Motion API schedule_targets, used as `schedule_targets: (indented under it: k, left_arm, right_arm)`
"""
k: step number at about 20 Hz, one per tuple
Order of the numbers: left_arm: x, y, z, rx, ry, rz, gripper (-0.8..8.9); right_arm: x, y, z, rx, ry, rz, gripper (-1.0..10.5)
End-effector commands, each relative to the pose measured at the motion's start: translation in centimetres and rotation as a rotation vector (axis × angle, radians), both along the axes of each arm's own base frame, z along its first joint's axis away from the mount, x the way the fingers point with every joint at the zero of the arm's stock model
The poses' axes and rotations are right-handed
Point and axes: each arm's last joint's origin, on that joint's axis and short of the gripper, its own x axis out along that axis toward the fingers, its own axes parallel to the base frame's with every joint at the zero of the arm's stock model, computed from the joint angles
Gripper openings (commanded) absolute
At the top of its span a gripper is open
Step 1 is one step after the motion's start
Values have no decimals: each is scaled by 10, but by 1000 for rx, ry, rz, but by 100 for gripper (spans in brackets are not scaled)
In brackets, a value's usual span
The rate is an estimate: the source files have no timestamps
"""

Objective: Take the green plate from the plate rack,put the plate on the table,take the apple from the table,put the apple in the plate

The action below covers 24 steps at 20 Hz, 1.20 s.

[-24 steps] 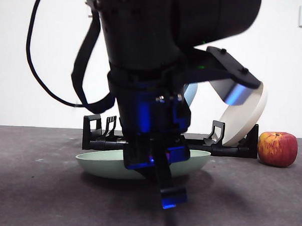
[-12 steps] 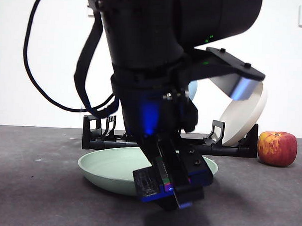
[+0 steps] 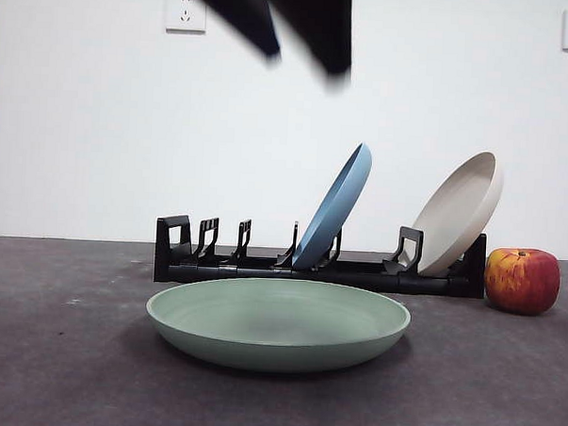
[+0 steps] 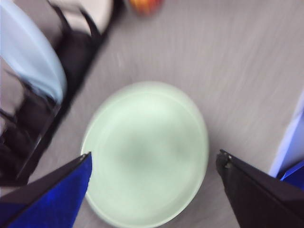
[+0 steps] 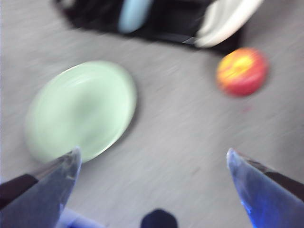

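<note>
With the green plate (image 3: pixel 277 321) flat on the table (image 3: pixel 60 373), the apple (image 3: pixel 522 280) waits beside the plate rack (image 3: pixel 357 273)
Both grippers hover high, left fingers (image 4: pixel 52 194) and right fingers (image 5: pixel 45 183) spread wide and empty, clearing the way for the apple pickup

You see the left gripper (image 4: pixel 154 159) lifted clear of the green plate (image 3: pixel 277 321), reduced in the front view to a blurred dark tip at the top edge. The plate, previously tilted and half hidden, now lies flat and uncovered on the counter (image 3: pixel 60 373). The fingers (image 4: pixel 57 190) stand wide apart above it.
</note>
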Motion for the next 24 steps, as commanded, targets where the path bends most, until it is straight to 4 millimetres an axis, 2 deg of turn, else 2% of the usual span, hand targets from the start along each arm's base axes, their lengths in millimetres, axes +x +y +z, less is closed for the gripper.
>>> schedule_targets:
  k: [1,4,6,11,15,19,24]
  left_arm:
    - [-11,18,32,-179,53,-22,444]
    - [-26,45,68,-376,96,-82,443]
    - [-32,60,82,-449,83,-88,441]
    - [-43,86,94,-525,79,-73,440]
    - [-46,92,93,-509,90,-65,440]
    - [-46,92,92,-501,94,-62,440]
    - [-46,92,92,-511,106,-51,440]
  right_arm:
    - [28,1,-5,-38,-10,-53,629]
    - [72,6,-23,-47,8,-58,630]
    - [99,9,-40,-54,33,-55,630]
    - [149,11,-85,-169,65,-56,631]
    - [173,11,-110,-205,51,-52,631]
    - [188,10,-135,-245,80,-70,631]
    - [200,-2,-150,-263,71,-97,631]
